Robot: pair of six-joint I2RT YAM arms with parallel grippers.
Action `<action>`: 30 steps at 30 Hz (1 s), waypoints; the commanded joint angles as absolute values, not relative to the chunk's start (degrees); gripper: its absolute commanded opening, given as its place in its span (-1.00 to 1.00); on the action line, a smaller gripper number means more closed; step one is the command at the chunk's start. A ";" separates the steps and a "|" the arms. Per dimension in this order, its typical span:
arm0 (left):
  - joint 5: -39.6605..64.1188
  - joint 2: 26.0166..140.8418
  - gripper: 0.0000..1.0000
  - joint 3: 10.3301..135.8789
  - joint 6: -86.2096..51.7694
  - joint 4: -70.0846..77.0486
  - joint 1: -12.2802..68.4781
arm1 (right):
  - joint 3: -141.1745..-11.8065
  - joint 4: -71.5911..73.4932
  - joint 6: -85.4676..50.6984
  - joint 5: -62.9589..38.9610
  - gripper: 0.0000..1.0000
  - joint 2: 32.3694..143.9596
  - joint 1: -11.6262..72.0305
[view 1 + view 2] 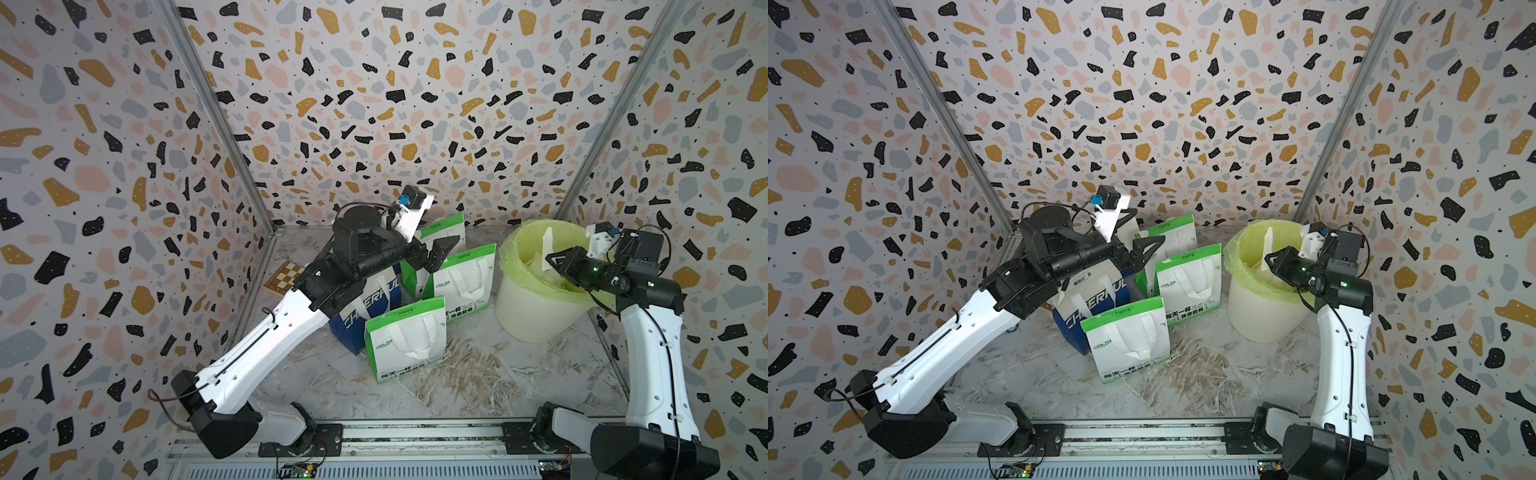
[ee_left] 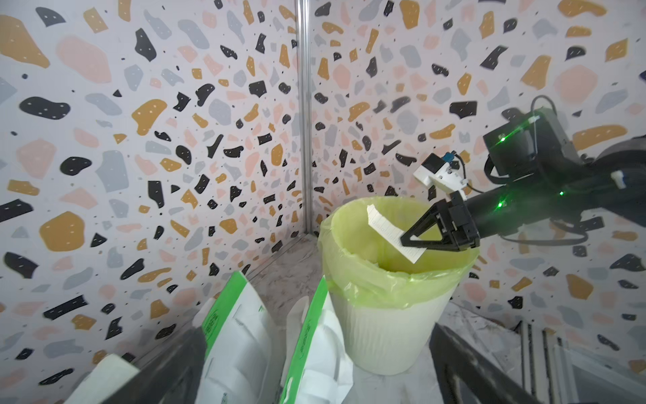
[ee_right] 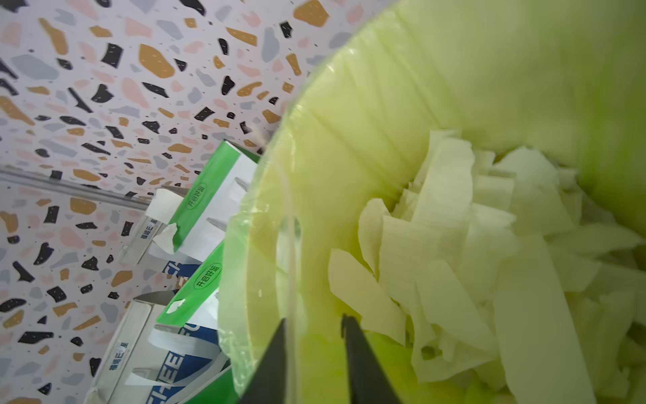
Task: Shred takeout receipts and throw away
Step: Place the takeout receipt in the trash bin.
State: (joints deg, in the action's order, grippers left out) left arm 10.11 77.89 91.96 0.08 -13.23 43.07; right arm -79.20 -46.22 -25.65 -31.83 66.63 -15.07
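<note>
1. Left claw [image 1: 435,254] is spread about as wide as it goes, with nothing in it. It hangs above the cluster of bags.
2. Those bags are a few green-and-white bags [image 1: 386,357] plus a blue-and-white bag [image 1: 357,328], all standing close together on the marble counter [image 1: 478,374].
3. Right claw [image 2: 407,241] is over the mouth of the white bin [image 2: 384,332], the one with the yellow-green liner [image 2: 367,280].
4. The right wrist view shows its fingers [image 3: 360,349] parted, not pressed together.
5. A long receipt strip [image 2: 386,225] lies against one finger, edge-on in that view. The other finger is clear of it, so it's not a pinch.
6. From the left wrist view the strip is tilted, with its upper end near the bin's far rim.
7. The rest of the torn receipt pieces [image 3: 454,245] sit in a loose heap down inside the liner.
</note>
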 commanded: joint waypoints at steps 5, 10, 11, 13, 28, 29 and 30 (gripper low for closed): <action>8.51 78.23 0.93 92.41 3.68 -22.13 37.86 | -80.83 -49.05 -23.98 -31.00 0.29 66.92 -15.22; 13.02 79.40 0.76 93.26 0.55 -24.49 34.09 | -80.55 -49.46 -22.48 -32.16 0.40 68.22 -14.79; 13.54 79.77 0.74 93.40 0.45 -24.70 33.94 | -80.38 -49.56 -22.06 -32.04 0.40 68.52 -14.37; 14.68 80.67 0.72 93.92 0.35 -25.39 33.93 | -80.34 -50.32 -21.19 -30.50 0.41 69.69 -12.69; 12.43 83.20 0.77 97.15 4.67 -30.28 33.93 | -87.75 -55.63 -17.64 -13.14 0.46 77.14 -7.17; 11.66 83.33 0.77 97.44 4.92 -30.72 33.84 | -88.42 -55.59 -17.76 -13.38 0.47 77.17 -7.17; 10.66 83.32 0.77 97.65 5.14 -31.06 33.77 | -88.91 -55.31 -17.91 -13.81 0.47 76.89 -7.19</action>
State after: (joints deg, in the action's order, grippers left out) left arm 13.10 83.07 95.57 2.79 -29.82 33.85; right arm -85.62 -53.19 -18.98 -16.36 77.89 -7.40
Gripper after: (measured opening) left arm 0.884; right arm 0.733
